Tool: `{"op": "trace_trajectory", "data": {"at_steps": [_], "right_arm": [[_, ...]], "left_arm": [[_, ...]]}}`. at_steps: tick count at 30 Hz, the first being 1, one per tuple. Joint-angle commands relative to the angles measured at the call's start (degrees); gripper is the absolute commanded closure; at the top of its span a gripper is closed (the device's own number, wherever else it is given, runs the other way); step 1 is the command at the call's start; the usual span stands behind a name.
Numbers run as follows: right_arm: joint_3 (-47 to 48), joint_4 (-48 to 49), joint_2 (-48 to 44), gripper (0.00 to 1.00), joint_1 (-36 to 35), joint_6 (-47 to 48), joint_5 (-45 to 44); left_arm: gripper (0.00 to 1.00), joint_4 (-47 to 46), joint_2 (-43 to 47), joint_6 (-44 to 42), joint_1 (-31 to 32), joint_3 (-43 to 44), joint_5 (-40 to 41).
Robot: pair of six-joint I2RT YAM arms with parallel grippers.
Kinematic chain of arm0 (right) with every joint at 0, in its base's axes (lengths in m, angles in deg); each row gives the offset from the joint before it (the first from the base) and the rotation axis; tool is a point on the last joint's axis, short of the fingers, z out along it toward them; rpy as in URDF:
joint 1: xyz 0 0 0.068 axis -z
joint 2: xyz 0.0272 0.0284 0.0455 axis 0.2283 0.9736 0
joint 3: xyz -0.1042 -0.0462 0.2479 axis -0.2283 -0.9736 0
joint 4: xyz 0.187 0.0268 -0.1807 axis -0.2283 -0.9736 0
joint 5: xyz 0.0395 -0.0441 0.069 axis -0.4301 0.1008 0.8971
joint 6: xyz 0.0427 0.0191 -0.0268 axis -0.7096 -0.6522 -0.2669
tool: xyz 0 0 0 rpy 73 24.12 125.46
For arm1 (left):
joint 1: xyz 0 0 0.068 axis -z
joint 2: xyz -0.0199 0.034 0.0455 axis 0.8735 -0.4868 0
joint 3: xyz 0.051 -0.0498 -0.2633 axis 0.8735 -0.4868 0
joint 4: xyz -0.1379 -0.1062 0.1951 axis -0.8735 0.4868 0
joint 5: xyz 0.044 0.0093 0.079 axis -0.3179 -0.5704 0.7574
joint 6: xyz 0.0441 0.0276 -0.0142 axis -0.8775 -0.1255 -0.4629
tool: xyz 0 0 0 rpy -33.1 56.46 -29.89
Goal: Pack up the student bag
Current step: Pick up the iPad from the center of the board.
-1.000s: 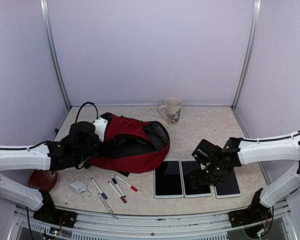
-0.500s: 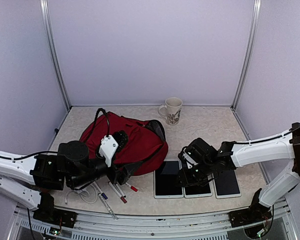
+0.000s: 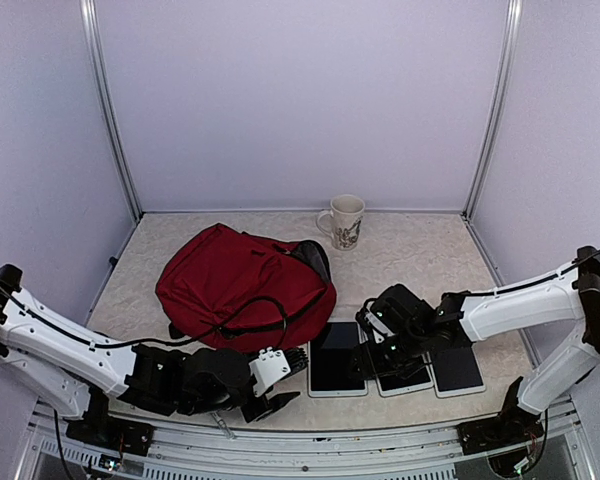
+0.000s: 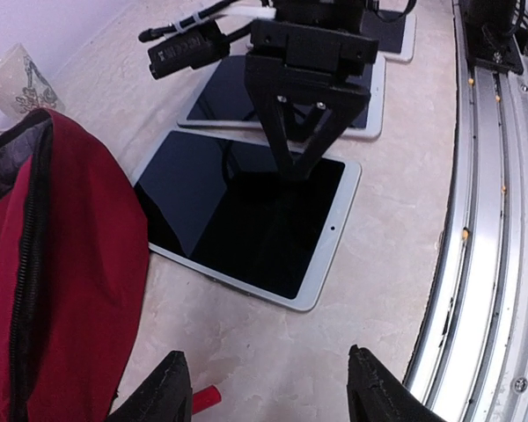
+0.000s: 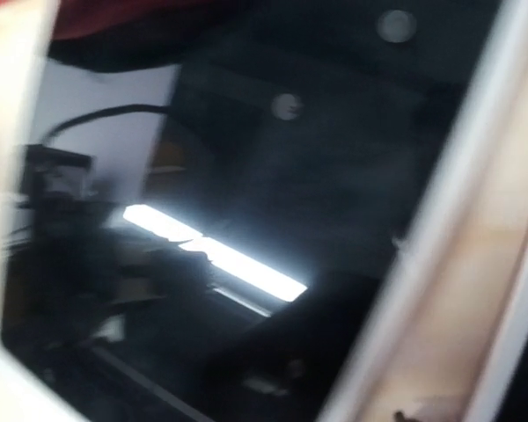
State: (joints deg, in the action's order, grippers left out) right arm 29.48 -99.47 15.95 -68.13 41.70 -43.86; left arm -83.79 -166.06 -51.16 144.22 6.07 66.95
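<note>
From above, the dark-red backpack point(image 3: 242, 285) lies on the beige surface point(image 3: 420, 255), left of centre. Its opening is turned to the right, towards a patterned mug point(image 3: 345, 220) that stands upright just beyond it. Three white-framed tablets lie flat in a row at the near right: the left tablet point(image 3: 334, 360), the middle tablet point(image 3: 402, 372) and the right tablet point(image 3: 457, 368). The left claw point(image 3: 287, 382) sits low at the near edge, just in front of the backpack's near right corner. It is spread apart and holds nothing. The right claw point(image 3: 366, 354) reaches down over the seam between the left and middle tablets. Its fingers are too dark here to tell their spacing.

In the left wrist view, the left claw point(image 4: 268, 391) shows both fingertips wide apart, with bare surface between them and a red marker cap point(image 4: 207, 397) beside one. The backpack point(image 4: 66, 264) fills the left side with its black zipper running along the edge, just beside the left tablet point(image 4: 246, 211). The right claw point(image 4: 292, 154) points down at that tablet's far part. It is seen side-on, so I cannot tell whether it is clenched or released. The mug point(image 4: 13, 83) is at the far left.

The right wrist view is blurred. The dark tablet glass point(image 5: 273, 176) is very close and reflects a bright light strip.
</note>
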Motion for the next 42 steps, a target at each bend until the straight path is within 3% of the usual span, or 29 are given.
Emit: {"op": "trace_trajectory", "data": {"at_steps": [1, 7, 13, 17, 26, 33, 42], "right_arm": [[0.13, -12.06, 2.59, 0.38, 1.61, 1.60, -9.32], [3.35, -19.02, 1.97, 0.40, 1.94, 3.31, -16.47], [2.05, -6.46, -0.87, 0.34, 3.09, 5.54, -1.67], [0.56, -0.11, -0.52, 0.33, 5.86, 3.98, 4.35], [-1.38, 6.29, 1.93, 0.33, 7.66, 1.38, 10.19], [-3.92, 17.41, 3.86, 0.34, 7.65, -2.72, 18.59], [-6.99, 29.80, -0.22, 0.36, 7.28, -10.56, 24.91]], "left_arm": [[0.42, -2.21, -2.76, 0.37, 0.32, 0.42, -0.67], [0.42, -2.25, -4.40, -0.32, 0.32, -0.20, 0.16], [0.55, -2.14, -10.65, -3.14, -0.25, 1.71, 0.33], [0.57, -3.16, -14.64, -4.55, -3.23, 2.68, -0.21], [0.57, -5.17, -22.51, -6.68, -6.06, 7.15, -3.67], [0.57, -6.77, -25.42, -6.93, -6.47, 7.22, -5.33], [0.57, -8.34, -27.61, -5.96, -6.90, 6.45, -6.62]]}}
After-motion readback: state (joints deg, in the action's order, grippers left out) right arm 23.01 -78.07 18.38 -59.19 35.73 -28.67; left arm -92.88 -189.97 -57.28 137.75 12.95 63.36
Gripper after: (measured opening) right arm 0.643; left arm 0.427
